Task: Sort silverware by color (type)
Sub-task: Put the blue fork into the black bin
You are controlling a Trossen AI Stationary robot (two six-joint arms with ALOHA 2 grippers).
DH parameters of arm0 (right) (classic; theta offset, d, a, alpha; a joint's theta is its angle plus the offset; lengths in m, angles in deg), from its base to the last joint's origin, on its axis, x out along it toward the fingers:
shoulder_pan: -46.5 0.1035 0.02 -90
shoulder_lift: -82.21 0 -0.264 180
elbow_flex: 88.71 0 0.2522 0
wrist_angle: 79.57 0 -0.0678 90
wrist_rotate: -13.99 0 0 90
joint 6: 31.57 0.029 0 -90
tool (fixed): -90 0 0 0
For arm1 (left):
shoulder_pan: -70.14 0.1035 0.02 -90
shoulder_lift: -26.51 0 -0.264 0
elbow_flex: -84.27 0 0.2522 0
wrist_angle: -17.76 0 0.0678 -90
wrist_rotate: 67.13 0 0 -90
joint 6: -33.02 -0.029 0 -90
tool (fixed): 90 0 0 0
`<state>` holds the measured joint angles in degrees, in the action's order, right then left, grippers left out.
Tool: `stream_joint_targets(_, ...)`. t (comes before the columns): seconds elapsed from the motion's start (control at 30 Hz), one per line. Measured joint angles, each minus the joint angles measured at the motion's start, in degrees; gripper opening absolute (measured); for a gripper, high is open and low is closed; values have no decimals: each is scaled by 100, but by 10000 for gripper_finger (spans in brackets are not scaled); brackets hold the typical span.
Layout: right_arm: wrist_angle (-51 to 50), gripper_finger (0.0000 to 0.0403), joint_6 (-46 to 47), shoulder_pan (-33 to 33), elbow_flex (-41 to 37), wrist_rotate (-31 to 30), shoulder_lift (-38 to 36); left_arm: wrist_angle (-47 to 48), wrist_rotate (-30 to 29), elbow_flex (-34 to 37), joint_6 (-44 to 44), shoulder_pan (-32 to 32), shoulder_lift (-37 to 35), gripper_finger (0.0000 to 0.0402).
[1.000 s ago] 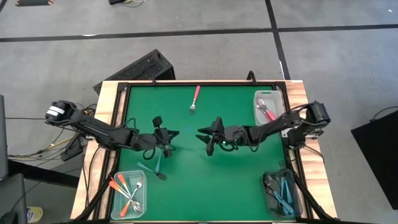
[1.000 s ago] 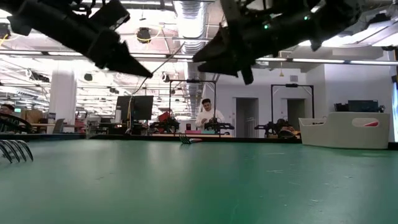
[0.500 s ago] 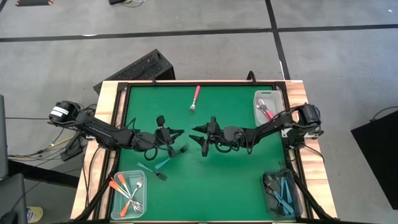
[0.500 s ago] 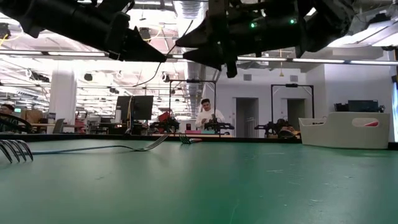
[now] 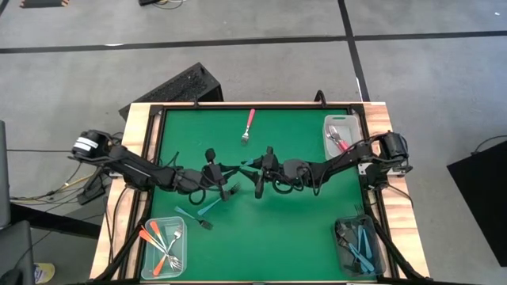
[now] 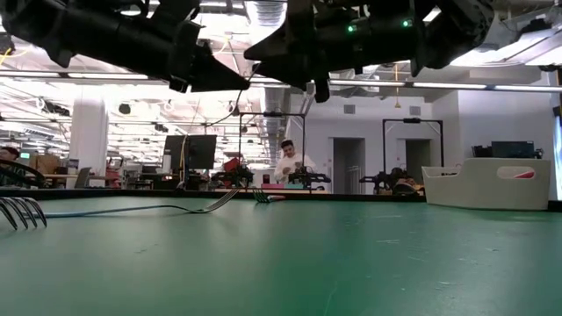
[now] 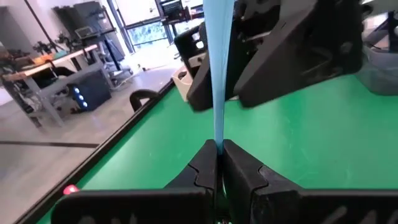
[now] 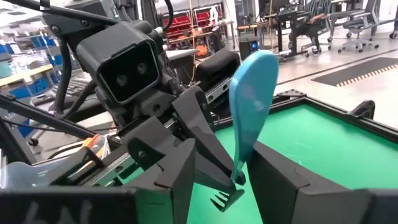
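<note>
Blue fork (image 7: 217, 74) pinched in left hand (image 7: 219, 163); handle between right hand's (image 8: 231, 171) parted fingers.

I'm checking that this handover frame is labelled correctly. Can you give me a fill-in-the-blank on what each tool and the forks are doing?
1. The left tool is shut on a fork whose handle is ___.
2. The right tool stands ___ around that handle's end.
3. The loose fork on the mat beyond both arms has a ___ handle.
4. The bin nearest the left arm holds forks with ___ handles.

Missing words: light blue; open; pink; orange
</note>
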<state>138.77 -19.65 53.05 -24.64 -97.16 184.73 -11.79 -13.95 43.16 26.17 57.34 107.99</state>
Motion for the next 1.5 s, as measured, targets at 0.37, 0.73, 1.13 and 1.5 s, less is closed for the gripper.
stream_joint_targets(0.37, -172, 38, -3, 6, 0, -20, 2, -76, 425, 0, 128, 4, 28, 0)
stream_joint_targets(0.73, -2826, 17, -172, -45, -3, 135, -1278, 184, 656, -4, 486, 2, 24, 73)
stream_joint_targets(1.13, -7426, 23, 1660, -78, 443, 1908, -3126, 2454, 2483, -4, 1511, -3, 24, 133)
stream_joint_targets(1.5, -10584, 22, 2577, 718, 1678, 2158, -3162, 3035, 2228, -2, 2519, -1, 26, 133)
